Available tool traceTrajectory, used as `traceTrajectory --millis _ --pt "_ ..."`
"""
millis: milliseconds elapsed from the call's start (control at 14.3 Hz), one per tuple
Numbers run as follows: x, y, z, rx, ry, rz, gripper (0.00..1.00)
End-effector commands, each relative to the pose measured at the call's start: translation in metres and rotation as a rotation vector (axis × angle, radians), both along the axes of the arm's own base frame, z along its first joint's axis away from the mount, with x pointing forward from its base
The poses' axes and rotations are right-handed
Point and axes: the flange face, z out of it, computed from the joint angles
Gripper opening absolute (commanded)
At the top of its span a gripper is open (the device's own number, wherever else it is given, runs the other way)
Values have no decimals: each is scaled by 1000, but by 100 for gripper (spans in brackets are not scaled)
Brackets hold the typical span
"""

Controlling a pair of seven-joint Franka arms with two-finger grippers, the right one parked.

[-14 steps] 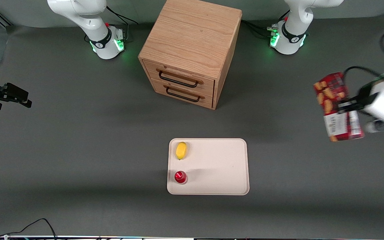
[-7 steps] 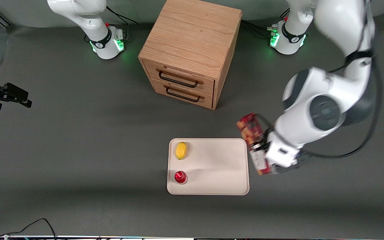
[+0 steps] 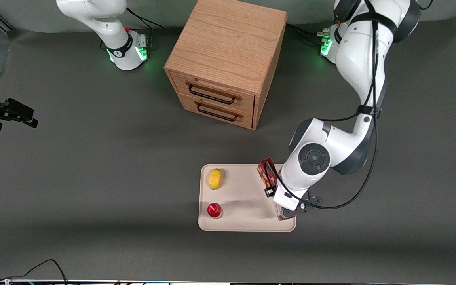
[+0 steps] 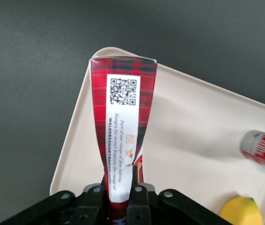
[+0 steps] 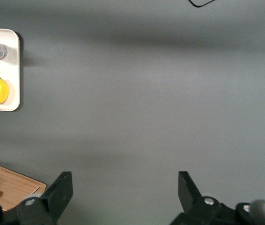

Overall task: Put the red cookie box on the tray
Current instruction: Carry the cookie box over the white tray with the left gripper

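Main risk: box (image 3: 268,177) is carried over the tray (image 3: 247,223) edge on the working arm's end, not over the middle. Release here and one end could land on the rim, leaving it propped or tipped off onto the worktop (image 3: 93,178). Cause would be too little travel inward before letting go.

Second risk: height. From the front view I can't tell whether the box touches the tray or hangs above it. A drop from height could bounce a light cardboard box, or skid it toward the lemon (image 3: 215,178) or the small red can (image 3: 214,210). Both sit on the tray at the parked arm's end, well apart from the box for now, so there's room if it goes down flat.

Third: grip is near the middle of the box, with an end sticking out on each side. Any twist in the fingers and it lands skewed.

Gripper (image 4: 121,192) is clamped on the box: the wrist view shows both fingers pressed against its broad faces, with the QR-label face stretching away from the gripper and its far end over the tray corner. In the front view the wrist covers most of the box; only the two ends stick out.
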Motion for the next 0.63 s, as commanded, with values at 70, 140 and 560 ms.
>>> traceTrajectory --millis 70,140,560 --pt "-14 4 -28 15 -25 -48 0" --pt "-16 4 -35 13 -24 -50 0" --pt "-17 7 -58 8 -34 -42 0"
